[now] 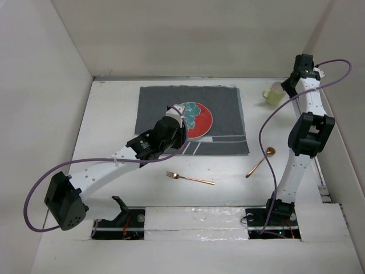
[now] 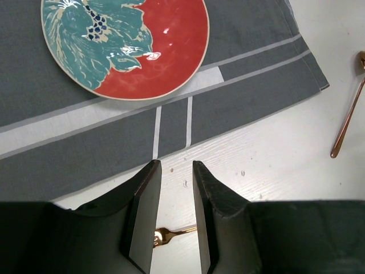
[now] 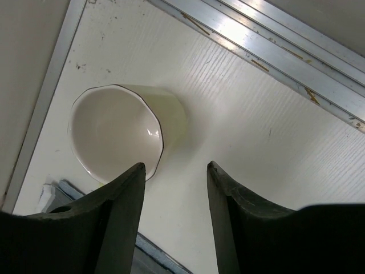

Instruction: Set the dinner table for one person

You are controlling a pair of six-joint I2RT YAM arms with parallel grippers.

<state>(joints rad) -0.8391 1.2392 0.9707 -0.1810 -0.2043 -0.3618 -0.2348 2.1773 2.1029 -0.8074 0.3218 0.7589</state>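
A red and teal plate (image 1: 195, 120) (image 2: 125, 45) lies on the dark grey striped placemat (image 1: 222, 105) (image 2: 256, 34) on the white dinner table (image 1: 114, 131). My left gripper (image 1: 178, 118) (image 2: 175, 164) hovers just left of the plate, open by a narrow gap and holding nothing. A pale yellow cup (image 1: 274, 93) (image 3: 122, 134) stands upright at the far right. My right gripper (image 1: 291, 84) (image 3: 174, 165) hangs open right beside it, clear of it. A copper fork (image 1: 191, 178) (image 2: 171, 233) and a copper spoon (image 1: 259, 161) (image 2: 348, 114) lie on the bare table in front of the placemat.
White walls enclose the table on the left, back and right. A metal rail (image 3: 274, 51) runs along the table edge beyond the cup. Both arm bases (image 1: 194, 220) sit at the near edge, with purple cables looping off each arm.
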